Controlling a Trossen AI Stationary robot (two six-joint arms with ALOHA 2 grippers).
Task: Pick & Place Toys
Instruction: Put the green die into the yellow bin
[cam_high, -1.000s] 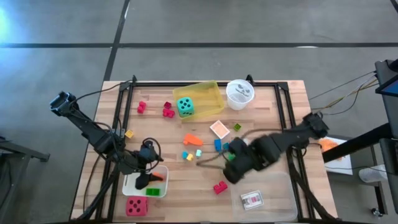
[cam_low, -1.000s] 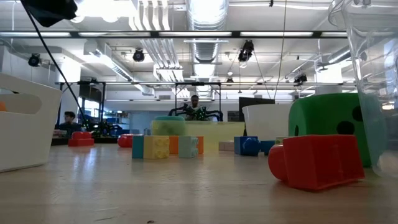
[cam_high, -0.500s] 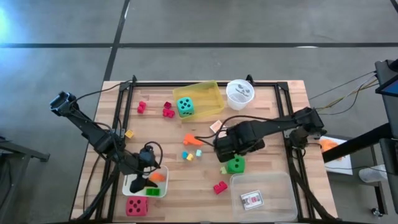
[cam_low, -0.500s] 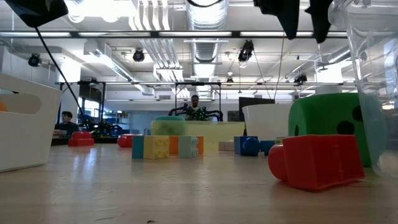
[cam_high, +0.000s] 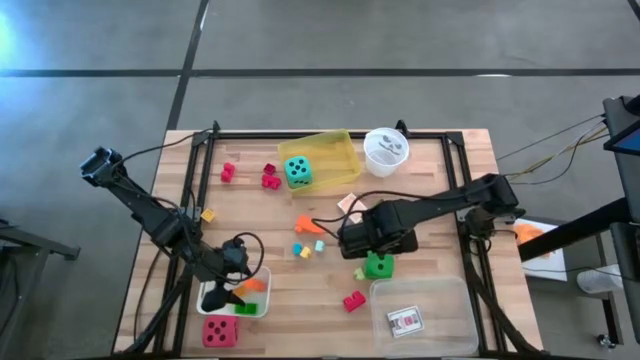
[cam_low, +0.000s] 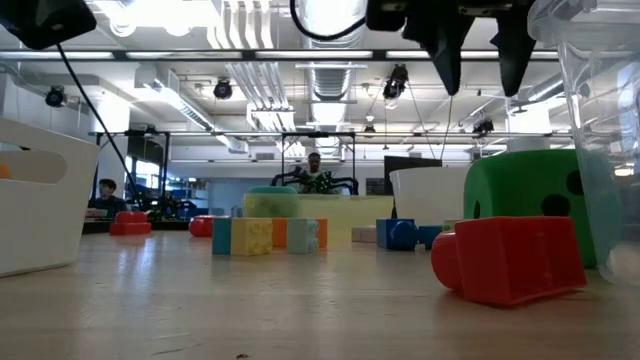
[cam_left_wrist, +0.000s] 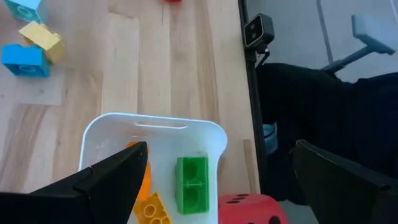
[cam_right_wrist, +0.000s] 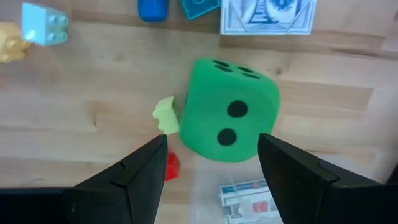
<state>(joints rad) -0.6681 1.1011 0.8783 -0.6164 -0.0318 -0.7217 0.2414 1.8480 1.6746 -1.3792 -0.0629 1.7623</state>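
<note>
The right hand (cam_high: 368, 247) is held above the bench (cam_high: 430, 190), just over the green die (cam_high: 378, 265), with its two fingers (cam_right_wrist: 140, 180) spread apart and nothing between them. In the right wrist view the green die (cam_right_wrist: 231, 118) is seen resting on the wood between and beyond those fingers, untouched. A small pale yellow-green block (cam_right_wrist: 165, 116) lies touching the die's side, and a red block (cam_high: 353, 300) lies near the die, toward the front edge. A clear tray (cam_high: 462, 312) with a playing card (cam_high: 405, 320) inside stands just beside the die, also toward the front. Another card (cam_right_wrist: 267, 15) and some blue blocks (cam_right_wrist: 152, 9) lie on the far side of the die.

The left hand (cam_high: 228, 293) is held over the white tray (cam_high: 262, 273), well apart from the green die, with its fingers wide open and empty. Inside that tray a green block (cam_left_wrist: 191, 191) and orange blocks (cam_left_wrist: 149, 202) can be seen, and a red die (cam_high: 220, 330) sits just beside the tray's front.

A teal die (cam_high: 297, 171) rests in the yellow tray (cam_high: 340, 150) at the back of the bench, far from the green die, with a round white cup (cam_high: 386, 152) next to it.
</note>
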